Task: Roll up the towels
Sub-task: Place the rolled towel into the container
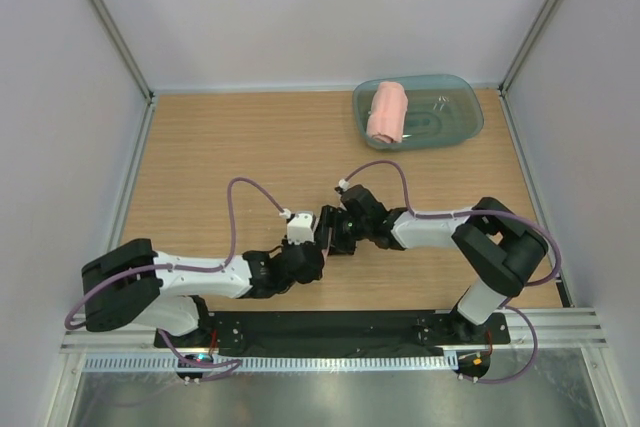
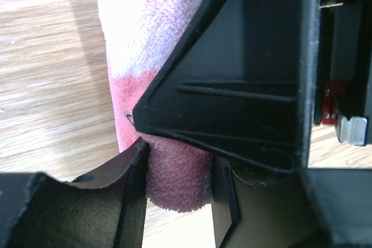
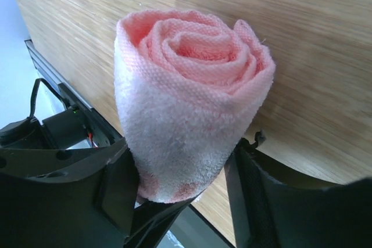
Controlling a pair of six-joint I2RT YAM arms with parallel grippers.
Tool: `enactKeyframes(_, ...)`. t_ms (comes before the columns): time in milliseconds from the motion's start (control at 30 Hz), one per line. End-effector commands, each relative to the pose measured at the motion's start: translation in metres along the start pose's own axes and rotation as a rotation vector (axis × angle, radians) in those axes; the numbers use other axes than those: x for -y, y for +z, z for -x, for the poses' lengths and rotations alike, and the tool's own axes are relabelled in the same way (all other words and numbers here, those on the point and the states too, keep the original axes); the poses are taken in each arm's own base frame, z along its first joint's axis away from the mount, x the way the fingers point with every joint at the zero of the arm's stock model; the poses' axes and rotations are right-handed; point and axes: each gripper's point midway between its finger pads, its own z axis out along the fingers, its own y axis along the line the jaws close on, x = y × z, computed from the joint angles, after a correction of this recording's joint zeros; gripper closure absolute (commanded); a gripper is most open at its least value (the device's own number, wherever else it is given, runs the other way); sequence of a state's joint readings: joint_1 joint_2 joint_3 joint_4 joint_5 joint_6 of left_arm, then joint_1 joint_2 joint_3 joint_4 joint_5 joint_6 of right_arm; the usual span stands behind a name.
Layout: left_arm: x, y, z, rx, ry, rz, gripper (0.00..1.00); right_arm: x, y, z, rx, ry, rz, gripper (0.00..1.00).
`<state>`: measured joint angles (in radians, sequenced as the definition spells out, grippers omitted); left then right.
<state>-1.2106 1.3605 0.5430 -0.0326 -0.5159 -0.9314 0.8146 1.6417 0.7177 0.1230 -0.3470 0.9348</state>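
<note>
One pink towel lies rolled up in the blue-green tub at the back right. The other towel is a tight roll held up off the table between both grippers, near the middle front. In the top view the arms hide it. My left gripper is partly open around the roll's darker lower end. My right gripper grips the same roll lower down, with both fingers against its sides and the spiral end facing the camera. The two grippers, left and right, meet tip to tip.
The wooden table top is walled in by white panels on three sides. The tub stands in the back right corner. A black base plate carries both arm bases at the near edge. Purple cables loop above the arms.
</note>
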Motion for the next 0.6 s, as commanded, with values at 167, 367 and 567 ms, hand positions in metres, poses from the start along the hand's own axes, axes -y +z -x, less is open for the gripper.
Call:
enactKeyframes(167,-0.028,0.0,-0.022,-0.104,-0.02,0.047,0.58,-0.016,0.007,-0.006,-0.009,0.0,0.075,0.75)
enactKeyframes(367,-0.022,-0.012,-0.003,-0.094,-0.01,0.046,0.39,-0.044,-0.008,0.011,0.015,-0.067,0.107,0.95)
enactKeyframes(567,-0.021,-0.06,0.055,-0.013,0.061,0.067,0.3,-0.069,-0.048,0.056,-0.013,-0.224,0.127,0.99)
